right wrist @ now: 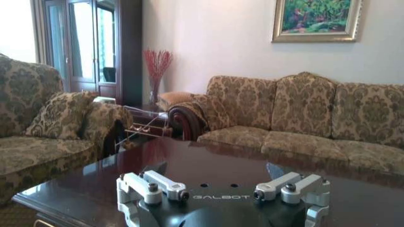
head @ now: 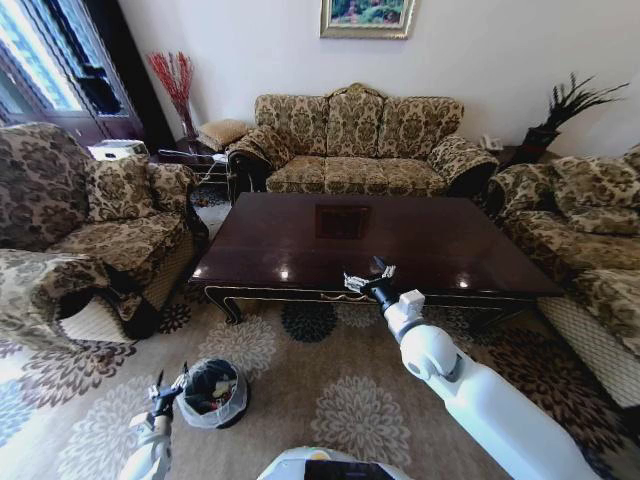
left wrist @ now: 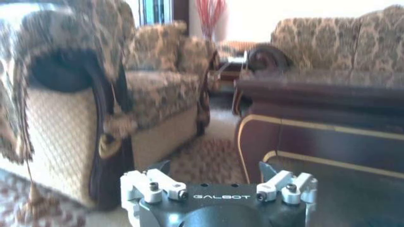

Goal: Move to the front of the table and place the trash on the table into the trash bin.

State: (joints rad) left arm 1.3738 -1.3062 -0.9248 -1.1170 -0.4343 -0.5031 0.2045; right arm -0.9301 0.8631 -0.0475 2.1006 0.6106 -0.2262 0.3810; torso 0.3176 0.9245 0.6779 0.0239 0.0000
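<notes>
Head view puts my left gripper nearest, low over the patterned carpet, its fingers spread and holding nothing, just beside the trash bin. That bin stands on the carpet in front of the table, its white liner folded over the rim, with dark and red bits lying inside. Farther out, my right gripper reaches over the near edge of the table, fingers parted and empty. Right wrist view shows those fingers above the glossy dark top. Beyond stands the floral sofa against the wall.
</notes>
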